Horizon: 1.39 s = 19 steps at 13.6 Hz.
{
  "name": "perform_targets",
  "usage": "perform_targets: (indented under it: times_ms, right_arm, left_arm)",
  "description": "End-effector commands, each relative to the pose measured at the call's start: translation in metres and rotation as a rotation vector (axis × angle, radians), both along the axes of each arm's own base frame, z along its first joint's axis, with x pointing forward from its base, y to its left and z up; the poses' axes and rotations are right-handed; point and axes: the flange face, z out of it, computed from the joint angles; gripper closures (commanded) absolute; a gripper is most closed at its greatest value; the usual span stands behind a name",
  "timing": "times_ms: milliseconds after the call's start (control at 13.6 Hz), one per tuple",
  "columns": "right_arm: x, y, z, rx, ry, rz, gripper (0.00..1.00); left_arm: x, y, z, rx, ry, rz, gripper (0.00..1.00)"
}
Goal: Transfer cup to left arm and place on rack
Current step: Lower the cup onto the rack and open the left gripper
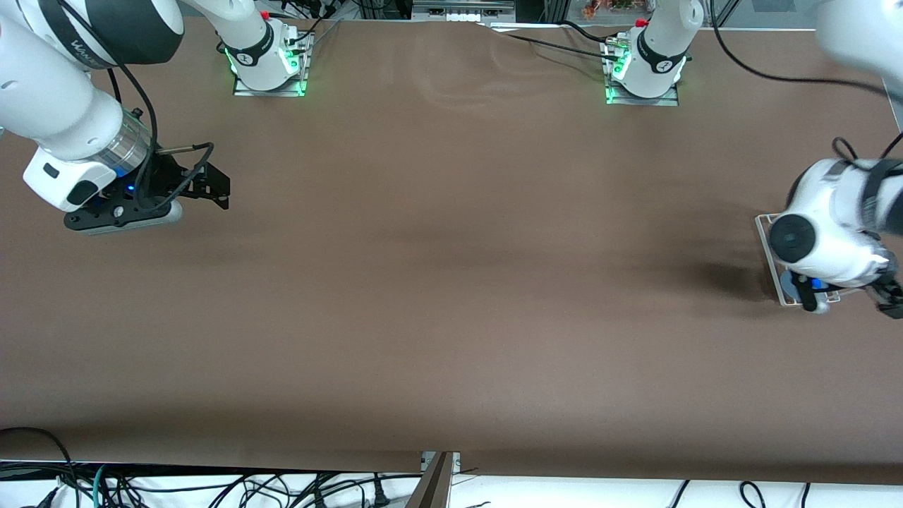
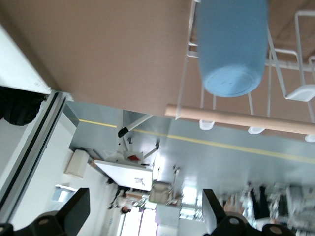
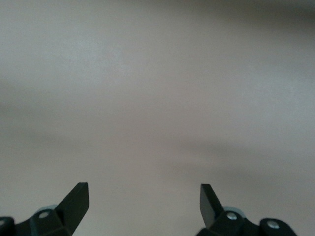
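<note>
1. The left gripper (image 2: 142,216) stood with its two black fingers (image 2: 78,209) spread wide apart and nothing between them; it had hold of nothing.
2. Just ahead of those open fingers, in the left wrist view, the light-blue cup (image 2: 232,46) lay among the upright wire loops of the white wire rack (image 2: 283,73), its closed base turned toward the camera and apart from the fingertips.
3. The rack's pale wooden rod (image 2: 236,119) ran along the rack's edge between the cup and the gripper.
4. In the front view the left arm (image 1: 829,236) hung over the rack (image 1: 765,233) at its own end of the table, hiding most of it; only a corner of the white frame showed beneath the wrist, and the cup could not be made out there.
5. The right gripper (image 3: 143,204) was likewise open, its fingers wide apart and empty, with only bare brown table (image 3: 157,98) ahead of them.
6. In the front view the right gripper (image 1: 211,187) waited high over the table near the right arm's end, well apart from the rack.
7. The brown table (image 1: 451,282) between the two arms carried nothing else that could be seen.
</note>
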Motion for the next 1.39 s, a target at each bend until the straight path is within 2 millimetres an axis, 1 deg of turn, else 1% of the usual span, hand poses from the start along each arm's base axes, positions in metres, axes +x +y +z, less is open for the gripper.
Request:
perform_targets:
  times_ms: [0, 73, 147, 220, 293, 366, 513, 586, 660, 733, 880, 953, 1026, 1099, 1246, 1319]
  right_arm:
    - [-0.002, -0.001, 0.010, 0.018, 0.004, -0.001, 0.00]
    - [-0.004, 0.001, 0.014, 0.019, 0.002, -0.001, 0.00]
    - [-0.005, 0.003, 0.017, 0.019, -0.006, -0.002, 0.00]
    - [-0.004, 0.006, 0.032, 0.018, -0.036, 0.002, 0.00]
    - [-0.004, 0.005, 0.037, 0.024, -0.038, -0.001, 0.00]
    - [-0.004, 0.004, 0.038, 0.028, -0.036, 0.000, 0.00]
    - [-0.004, 0.003, 0.038, 0.028, -0.036, -0.006, 0.00]
    - [-0.005, 0.001, 0.036, 0.024, -0.021, -0.009, 0.00]
    - [-0.006, 0.001, 0.035, 0.022, -0.009, -0.009, 0.00]
    - [-0.009, 0.001, 0.034, 0.018, 0.009, -0.008, 0.00]
    - [-0.013, 0.001, 0.030, 0.007, 0.052, -0.012, 0.00]
    - [-0.013, 0.001, 0.030, 0.007, 0.053, -0.011, 0.00]
    - [-0.013, 0.000, 0.030, 0.007, 0.053, -0.012, 0.00]
    - [-0.012, -0.002, 0.029, 0.006, 0.051, -0.012, 0.00]
    - [-0.010, -0.004, 0.029, 0.008, 0.048, -0.006, 0.00]
    - [-0.010, -0.004, 0.030, 0.007, 0.043, -0.012, 0.00]
  left_arm:
    - [0.007, -0.033, 0.085, -0.210, -0.169, 0.104, 0.00]
    - [0.008, -0.048, 0.110, -0.291, -0.196, 0.172, 0.00]
    - [0.009, -0.070, 0.134, -0.359, -0.208, 0.218, 0.00]
    - [0.006, -0.091, 0.149, -0.403, -0.214, 0.284, 0.00]
    - [0.002, -0.105, 0.163, -0.425, -0.254, 0.367, 0.00]
    - [-0.002, -0.121, 0.175, -0.450, -0.309, 0.451, 0.00]
    - [-0.009, -0.138, 0.197, -0.576, -0.392, 0.644, 0.00]
    - [-0.012, -0.143, 0.204, -0.653, -0.424, 0.768, 0.00]
    - [-0.017, -0.141, 0.210, -0.708, -0.452, 0.896, 0.00]
    - [-0.019, -0.144, 0.214, -0.766, -0.468, 1.005, 0.00]
    - [-0.023, -0.134, 0.219, -0.866, -0.476, 1.212, 0.00]
    - [-0.024, -0.130, 0.220, -0.894, -0.471, 1.273, 0.00]
    - [-0.027, -0.128, 0.226, -0.907, -0.474, 1.305, 0.00]
    - [-0.030, -0.130, 0.227, -0.896, -0.472, 1.347, 0.00]
    - [-0.037, -0.135, 0.225, -0.842, -0.443, 1.386, 0.00]
    - [-0.036, -0.131, 0.223, -0.837, -0.443, 1.385, 0.00]
